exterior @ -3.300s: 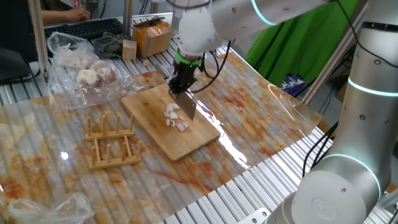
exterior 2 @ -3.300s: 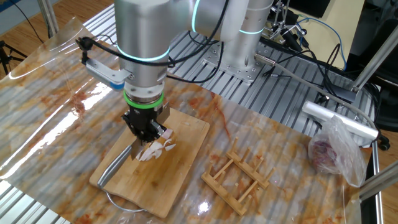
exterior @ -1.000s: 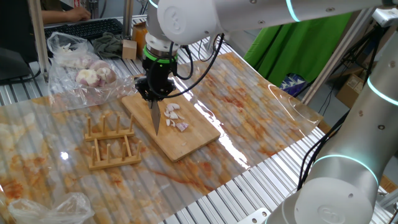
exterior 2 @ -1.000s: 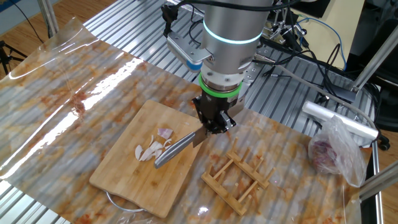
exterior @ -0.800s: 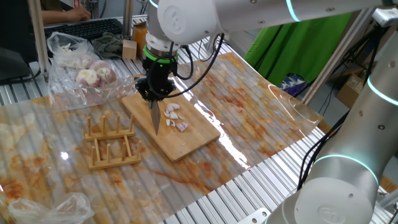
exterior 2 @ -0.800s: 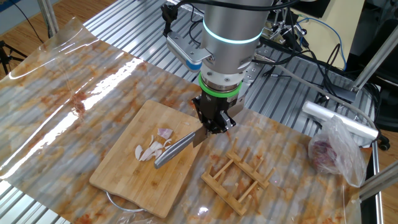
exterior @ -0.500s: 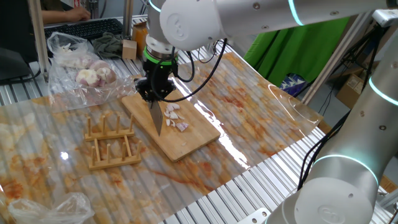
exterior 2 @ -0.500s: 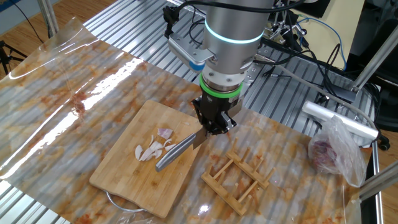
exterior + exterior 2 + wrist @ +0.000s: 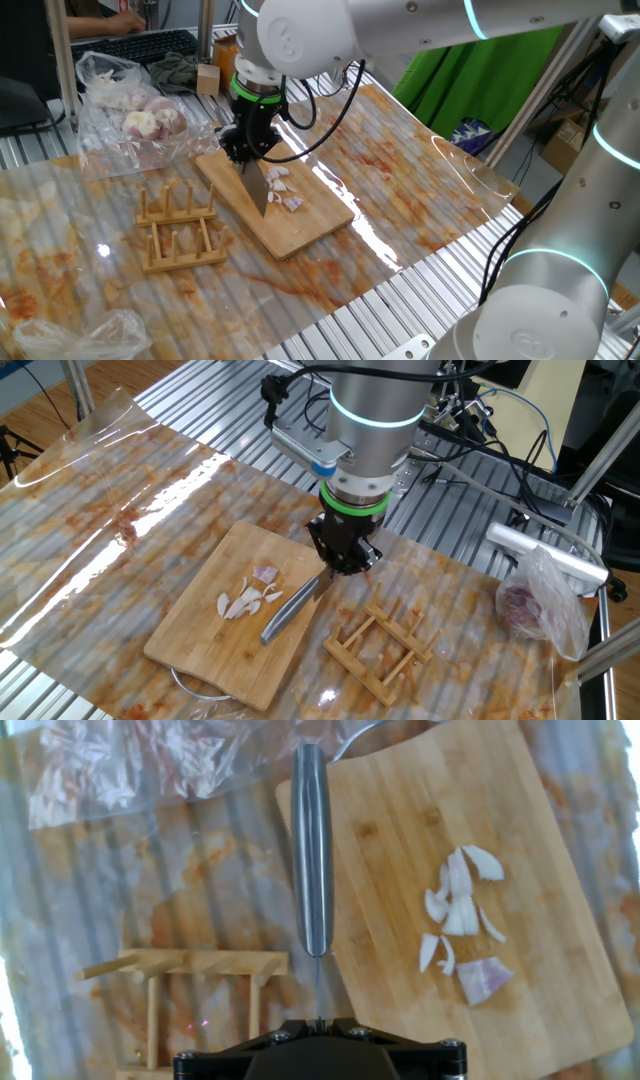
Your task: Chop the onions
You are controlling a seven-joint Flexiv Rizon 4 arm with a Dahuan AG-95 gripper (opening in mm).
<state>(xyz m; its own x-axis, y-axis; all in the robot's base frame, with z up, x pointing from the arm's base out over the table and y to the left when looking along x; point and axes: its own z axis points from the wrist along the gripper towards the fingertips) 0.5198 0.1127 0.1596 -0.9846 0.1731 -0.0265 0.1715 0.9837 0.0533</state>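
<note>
Several small white onion pieces (image 9: 458, 908) and one pinkish piece (image 9: 483, 978) lie on a bamboo cutting board (image 9: 400, 810). They also show in one fixed view (image 9: 281, 188) and in the other fixed view (image 9: 247, 598). My gripper (image 9: 245, 150) is shut on the blade of a steel knife (image 9: 312, 850). The knife's blade (image 9: 289, 611) hangs over the board's edge on the rack side, apart from the onions. The gripper (image 9: 338, 556) is above the board's edge. In the hand view only the gripper's (image 9: 318, 1028) black base shows.
A wooden dish rack (image 9: 180, 228) stands beside the board, close to the knife (image 9: 257, 189); it also shows in the hand view (image 9: 190, 970). A clear bag of whole bulbs (image 9: 135, 115) lies at the back. A plastic sheet (image 9: 120, 490) covers the table.
The gripper and knife left the onion pile and moved to the board's rack-side edge. In the last second the blade turned a little and its tip swung away from the onions.
</note>
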